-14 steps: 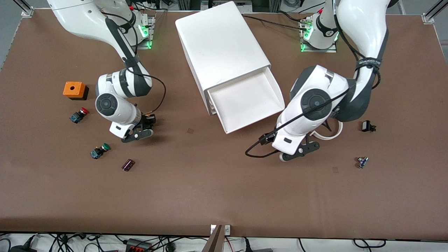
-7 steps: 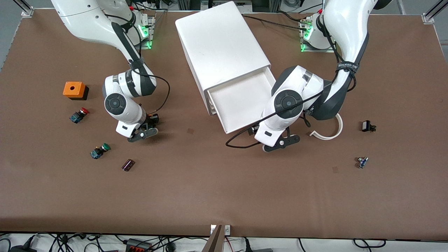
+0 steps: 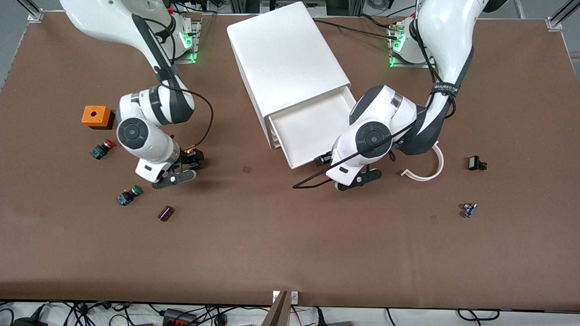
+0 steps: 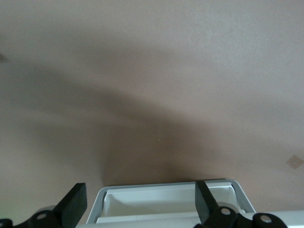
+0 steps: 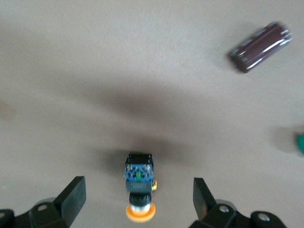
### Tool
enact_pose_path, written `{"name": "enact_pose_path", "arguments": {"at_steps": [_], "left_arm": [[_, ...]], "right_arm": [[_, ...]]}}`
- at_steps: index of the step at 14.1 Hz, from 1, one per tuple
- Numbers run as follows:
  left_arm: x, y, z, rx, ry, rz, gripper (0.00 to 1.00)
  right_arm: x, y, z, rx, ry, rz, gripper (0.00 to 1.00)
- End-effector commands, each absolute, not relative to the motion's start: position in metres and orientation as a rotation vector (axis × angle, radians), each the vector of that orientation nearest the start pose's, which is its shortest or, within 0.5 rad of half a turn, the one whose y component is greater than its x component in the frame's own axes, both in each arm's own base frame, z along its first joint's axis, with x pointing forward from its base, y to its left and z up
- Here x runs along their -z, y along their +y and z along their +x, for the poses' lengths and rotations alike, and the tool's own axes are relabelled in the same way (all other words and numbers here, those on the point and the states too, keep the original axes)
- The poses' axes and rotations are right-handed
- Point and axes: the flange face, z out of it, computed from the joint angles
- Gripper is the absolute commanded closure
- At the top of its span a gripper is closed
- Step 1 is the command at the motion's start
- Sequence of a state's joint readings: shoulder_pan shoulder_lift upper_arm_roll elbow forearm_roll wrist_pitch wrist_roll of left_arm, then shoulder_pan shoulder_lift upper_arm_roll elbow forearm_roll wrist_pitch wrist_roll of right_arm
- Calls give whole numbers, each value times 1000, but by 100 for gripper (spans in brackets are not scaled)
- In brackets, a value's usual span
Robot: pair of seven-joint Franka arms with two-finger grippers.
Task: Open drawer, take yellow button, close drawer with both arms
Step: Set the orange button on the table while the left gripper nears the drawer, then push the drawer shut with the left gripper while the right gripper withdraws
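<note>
The table (image 3: 272,249) bears one cabinet (image 3: 285,54), set askew. My two arms reach down at either side of it, the left arm (image 3: 446,50) by the drawer (image 3: 312,127) and the right arm (image 3: 113,22) toward its own end of the table. The drawer is pulled out and shows nothing inside.

My left gripper (image 3: 358,179) hangs well up at the drawer's front edge, with its jaws spread. My right gripper (image 3: 174,175) is low over the table, also with its jaws spread. The button (image 5: 139,190) lies on its side on the table under the right one, touched by neither.

So the button is out, and I judge that shutting the drawer is the job now. I should push flat on the front and along the cabinet's own slant, not square to the table. I should go slowly, or the light cabinet may slide. My right arm could steady it.

Counting the rest:
- Three buttons: mine, a red one (image 3: 102,149) and a green one (image 3: 129,194).
- One orange box (image 3: 96,116).
- One white curved strip (image 3: 426,170).
- One dark cylinder (image 3: 166,213).
- Two small dark parts (image 3: 476,163) toward the left arm's end.
</note>
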State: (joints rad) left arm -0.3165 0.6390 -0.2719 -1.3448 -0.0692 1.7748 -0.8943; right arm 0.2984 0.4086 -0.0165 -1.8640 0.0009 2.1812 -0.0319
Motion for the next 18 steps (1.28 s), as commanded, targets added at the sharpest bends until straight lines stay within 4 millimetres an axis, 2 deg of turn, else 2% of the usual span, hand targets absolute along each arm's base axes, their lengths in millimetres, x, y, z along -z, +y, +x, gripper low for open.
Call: {"name": "enact_pose_path", "arguments": {"at_steps": [1, 4, 7, 11, 13, 15, 18], "left_arm": [[-361, -369, 583, -573, -520, -3088, 0], [-362, -378, 571, -626, -476, -3075, 0], [-359, -392, 555, -675, -436, -3062, 0], [-355, -389, 547, -756, -465, -3058, 0], [-357, -396, 538, -794, -457, -3064, 0], [-358, -395, 536, -831, -473, -3070, 0], [-357, -401, 528, -844, -452, -3065, 0]], "right_arm": [[-341, 166, 621, -141, -440, -3126, 0], [-389, 152, 630, -71, -399, -3128, 0], [-434, 139, 628, 35, -372, -3125, 0], [-478, 135, 623, 13, -364, -3127, 0], [-499, 130, 625, 6, -333, -3133, 0], [-515, 122, 627, 10, -268, -3143, 0], [-536, 97, 635, 35, -202, -3141, 0]]}}
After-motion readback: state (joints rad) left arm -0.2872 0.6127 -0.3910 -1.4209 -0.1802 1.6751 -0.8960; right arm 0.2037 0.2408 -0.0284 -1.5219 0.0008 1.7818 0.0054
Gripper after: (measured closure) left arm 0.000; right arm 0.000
